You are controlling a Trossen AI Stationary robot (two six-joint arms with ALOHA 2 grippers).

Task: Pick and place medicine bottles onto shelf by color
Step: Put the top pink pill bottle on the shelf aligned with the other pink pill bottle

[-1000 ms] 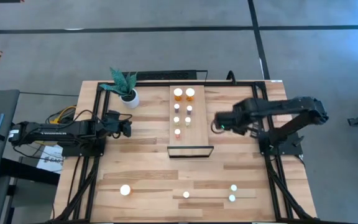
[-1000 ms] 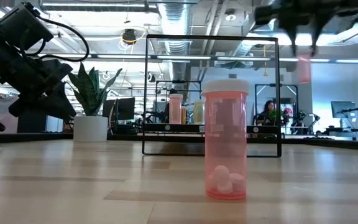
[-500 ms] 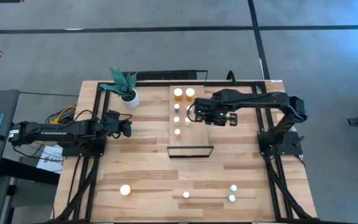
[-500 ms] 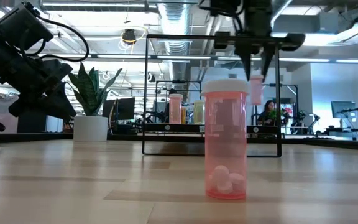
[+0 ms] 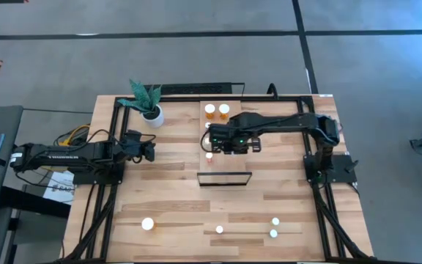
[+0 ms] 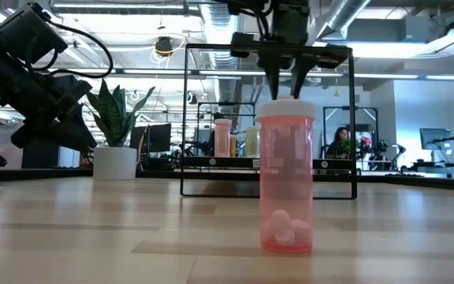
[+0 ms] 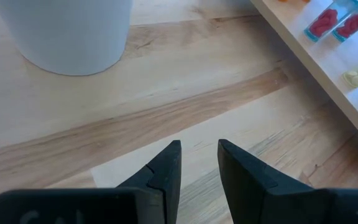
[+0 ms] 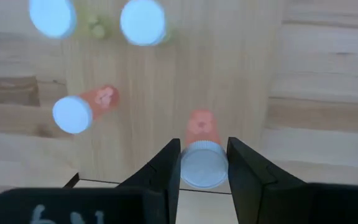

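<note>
The shelf (image 5: pixel 233 163) is a light-wood board in the middle of the table, with a black frame (image 5: pixel 224 178) at its near end. Several medicine bottles stand on it, among them two orange ones (image 5: pixel 217 110) at its far end. My right gripper (image 5: pixel 229 141) hangs over the shelf, pointing down, shut on a small pink medicine bottle (image 8: pixel 201 124) with a white cap. A pink bottle (image 8: pixel 73 113) and two pale ones (image 8: pixel 143 22) stand on the board beyond it. My left gripper (image 5: pixel 149 150) waits partly open at the table's left side, holding nothing. My right gripper pinches the small pink bottle at its white cap (image 8: pixel 202 165) between the two fingers (image 8: pixel 166 168), coming from above and pointing down. The bottle hangs upright below the fingers, over the shelf's near half. In the low view a nearer bottle hides it.
A white pot with a green plant (image 5: pixel 152 114) stands at the far left, close ahead of my left gripper (image 7: pixel 199 162). Several more capped bottles stand near the table's front edge, a larger pink one (image 6: pixel 286 177) and small ones (image 5: pixel 275 221).
My right gripper has carried the pink bottle from the table's right side toward the left, to above the shelf, sinking a little and rolling about its downward axis. It has stayed shut on the bottle, which still hangs upright.
</note>
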